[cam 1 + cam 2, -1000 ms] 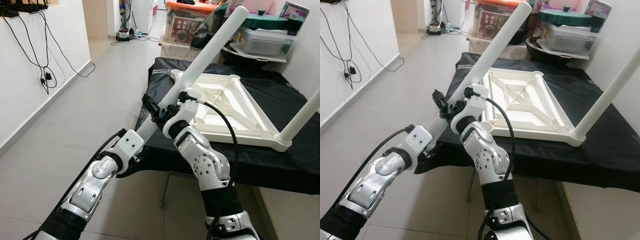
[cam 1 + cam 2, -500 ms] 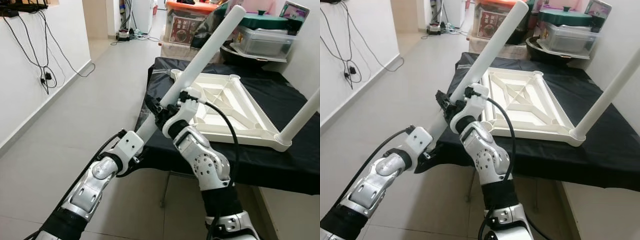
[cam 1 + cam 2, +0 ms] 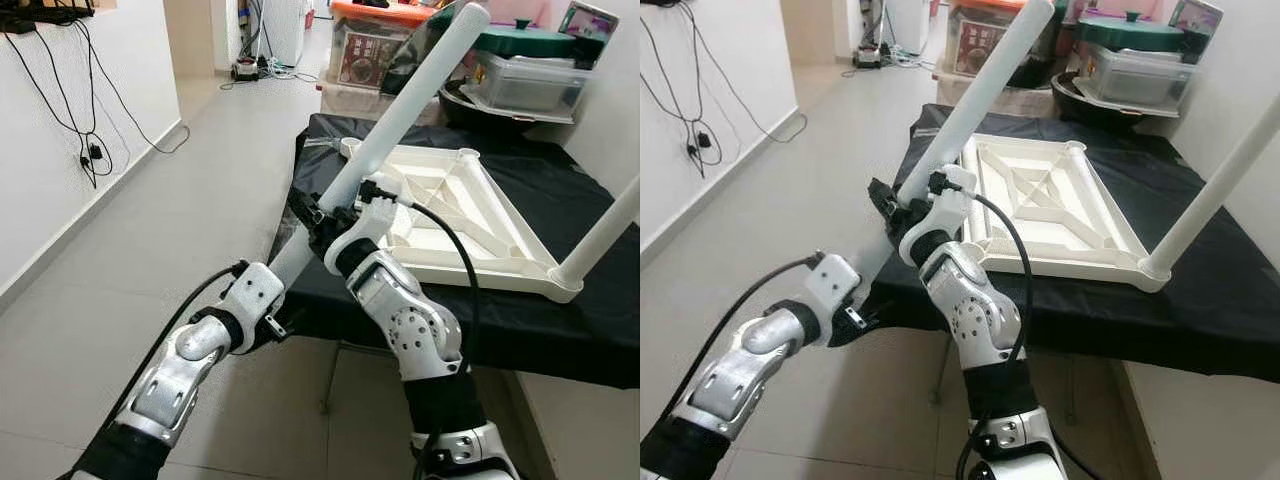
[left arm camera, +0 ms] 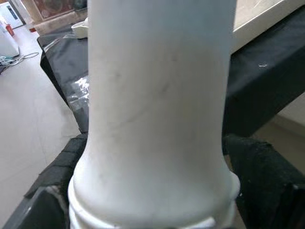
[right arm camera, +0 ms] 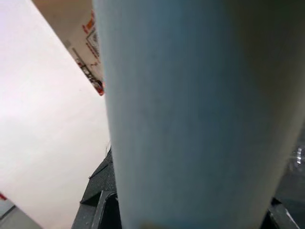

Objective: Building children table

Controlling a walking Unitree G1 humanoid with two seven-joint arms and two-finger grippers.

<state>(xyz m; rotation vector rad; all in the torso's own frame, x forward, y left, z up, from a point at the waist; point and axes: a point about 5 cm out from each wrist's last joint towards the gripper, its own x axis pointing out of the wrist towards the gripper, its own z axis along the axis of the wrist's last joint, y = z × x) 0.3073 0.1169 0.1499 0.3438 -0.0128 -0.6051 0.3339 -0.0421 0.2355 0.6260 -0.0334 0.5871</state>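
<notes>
My right gripper clamped on one white table leg [image 3: 400,115], held slanted in the air.

My left gripper [image 3: 283,290] is open around the leg's lower end, my right gripper [image 3: 318,222] clenches it just above. The leg tilts up over the near-left corner of the upturned white tabletop [image 3: 470,215], which lies on the black-covered table [image 3: 560,330]. Another leg [image 3: 605,235] stands in the tabletop's near-right corner.
</notes>
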